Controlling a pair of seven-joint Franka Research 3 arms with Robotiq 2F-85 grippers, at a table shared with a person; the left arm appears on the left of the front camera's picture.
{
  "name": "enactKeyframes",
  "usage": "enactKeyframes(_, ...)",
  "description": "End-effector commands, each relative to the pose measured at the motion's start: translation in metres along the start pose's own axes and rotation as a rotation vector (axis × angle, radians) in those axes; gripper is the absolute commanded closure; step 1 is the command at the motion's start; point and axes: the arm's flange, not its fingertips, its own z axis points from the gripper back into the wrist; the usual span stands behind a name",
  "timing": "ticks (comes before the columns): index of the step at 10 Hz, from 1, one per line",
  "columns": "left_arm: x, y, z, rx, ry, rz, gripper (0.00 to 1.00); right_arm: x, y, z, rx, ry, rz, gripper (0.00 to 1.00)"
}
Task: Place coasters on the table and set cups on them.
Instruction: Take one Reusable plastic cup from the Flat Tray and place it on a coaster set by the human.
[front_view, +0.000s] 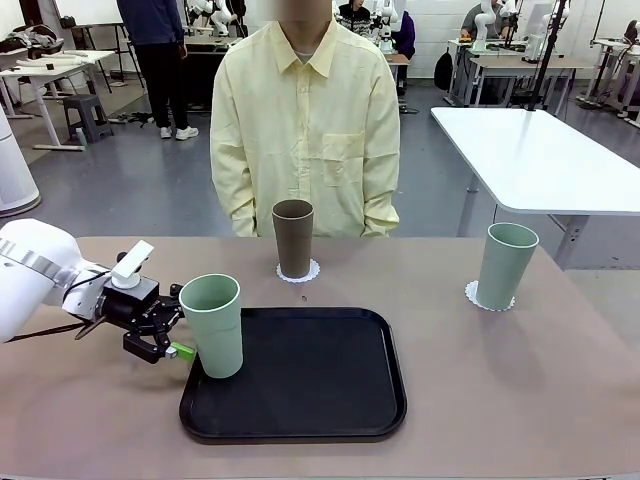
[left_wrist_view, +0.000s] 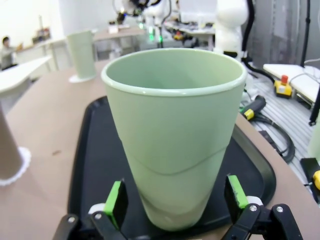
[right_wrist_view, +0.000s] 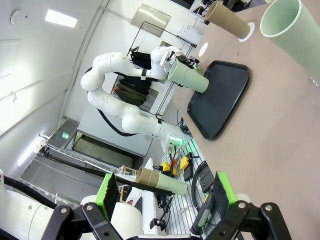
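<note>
Beige table (front_view: 520, 370) (busy lab), black tray (front_view: 300, 375).

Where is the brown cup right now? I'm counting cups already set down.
In the front view, the brown cup stands on a coaster at the table's far middle, just beyond the black tray, before the person.

1. The left arm is extended in from the table's left edge, forearm low and nearly level.
2. The left pincer (front_view: 186, 335) is held wide open, its green pads (left_wrist_view: 116, 198) spread to either side.
3. The right pincer (right_wrist_view: 167, 195) is likewise spread open, raised well clear of the table.
</note>
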Motion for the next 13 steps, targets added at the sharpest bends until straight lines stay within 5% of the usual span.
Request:
enactKeyframes(1,-0.002,0.007,-0.012,0.011,-0.009,-0.022,0.0,-0.004,0.0,-0.004,-0.008,-0.008,0.022,0.0)
enactKeyframes(6,0.0,0.017,-0.032,-0.016,-0.013,-0.027,0.0,-0.004,0.0,-0.004,-0.008,-0.008,0.022,0.0)
enactKeyframes(7,0.001,0.015,-0.034,-0.035,-0.025,-0.044,0.13,-0.004,0.0,-0.004,-0.008,-0.008,0.022,0.0)
enactKeyframes(8,0.002,0.014,-0.033,-0.045,-0.021,-0.032,0.59,-0.004,0.0,-0.004,-0.008,-0.008,0.022,0.0)
enactKeyframes(9,0.004,0.011,-0.031,-0.04,-0.027,-0.035,0.72,-0.004,0.0,-0.004,-0.008,-0.008,0.022,0.0)
enactKeyframes(10,0.006,0.007,-0.027,-0.043,-0.028,-0.038,1.0,-0.004,0.0,-0.004,-0.008,-0.008,0.022,0.0)
enactKeyframes(12,0.015,-0.004,-0.018,-0.035,-0.047,-0.033,1.0,-0.004,0.0,-0.004,-0.008,-0.008,0.022,0.0)
enactKeyframes(13,0.026,-0.011,-0.01,-0.019,-0.059,-0.05,0.76,-0.004,0.0,-0.004,-0.008,-0.008,0.022,0.0)
